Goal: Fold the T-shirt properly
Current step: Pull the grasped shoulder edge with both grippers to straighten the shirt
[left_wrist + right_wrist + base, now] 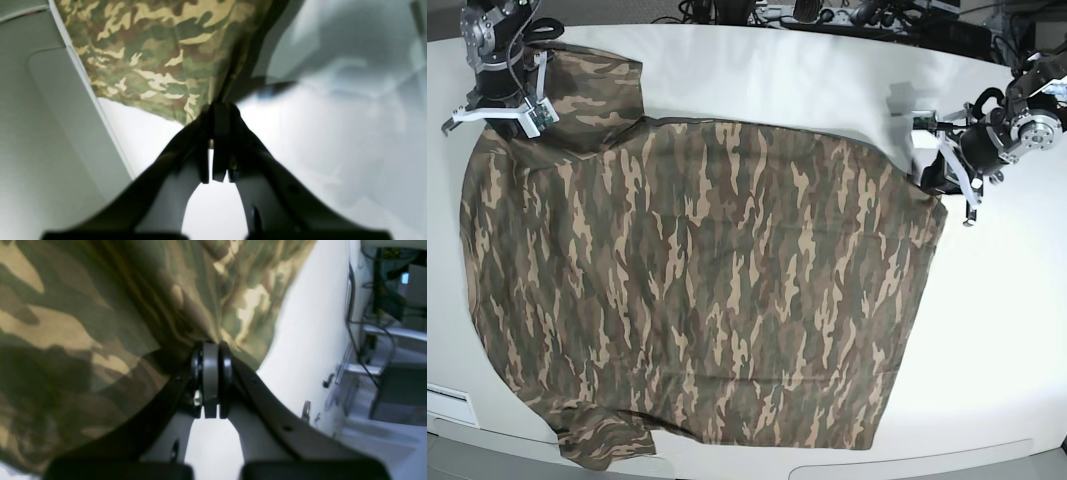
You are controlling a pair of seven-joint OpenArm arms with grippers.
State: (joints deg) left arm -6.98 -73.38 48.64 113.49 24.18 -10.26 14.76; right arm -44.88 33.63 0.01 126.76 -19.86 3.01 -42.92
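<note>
The camouflage T-shirt (707, 280) is held up by its far edge above the white table (827, 90), with one sleeve at the far left and one at the near left. My left gripper (929, 178) is at the shirt's far right corner. In the left wrist view it (218, 113) is shut on the cloth edge (150, 50). My right gripper (499, 118) is at the shirt's far left, beside the upper sleeve. In the right wrist view it (210, 351) is shut on a pinch of cloth (83, 323). The collar is hidden.
Cables and equipment (827, 12) line the table's back edge. More cables and racks (383, 306) show beyond the table in the right wrist view. The table's front edge (927, 465) runs just below the shirt.
</note>
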